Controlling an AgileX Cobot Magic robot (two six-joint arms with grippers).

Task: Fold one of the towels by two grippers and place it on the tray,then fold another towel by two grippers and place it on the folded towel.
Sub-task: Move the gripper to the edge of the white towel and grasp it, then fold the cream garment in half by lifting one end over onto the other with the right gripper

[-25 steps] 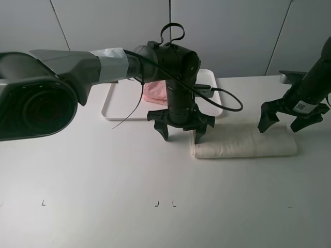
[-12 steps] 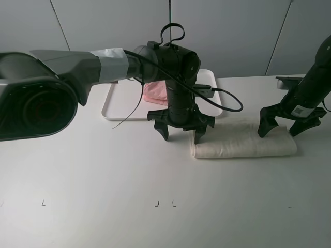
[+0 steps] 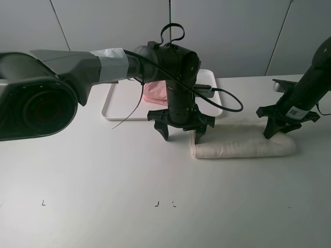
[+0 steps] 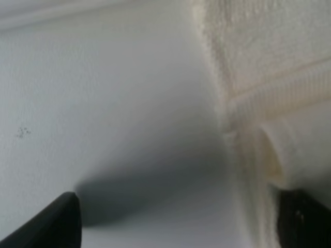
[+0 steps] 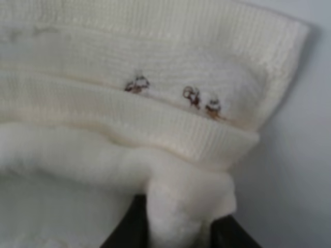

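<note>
Looking down from the high camera, you have your left gripper (image 3: 182, 133) low over the table (image 3: 103, 170) with its jaws spread wide. The cream towel (image 3: 243, 143) lies folded into a long strip that starts at this gripper's right finger and runs away from it toward your other arm. In the left wrist view the left gripper (image 4: 181, 222) shows only its two dark fingertips at the edges. The rolled end of the cream towel (image 4: 269, 77) sits just beside one of them, and bare table lies between the fingers. Whether that finger touches the cloth is hard to tell in the blur.

Your right gripper (image 3: 276, 132) is down on the far end of the strip. Its wrist view shows the right gripper (image 5: 178, 230) with its jaws drawn close, apparently pinching a bunched fold of the cream towel (image 5: 155, 77) between them.

Behind your left gripper, the pink towel (image 3: 155, 92) rests on the tray (image 3: 116, 106), partly hidden by the arm.
</note>
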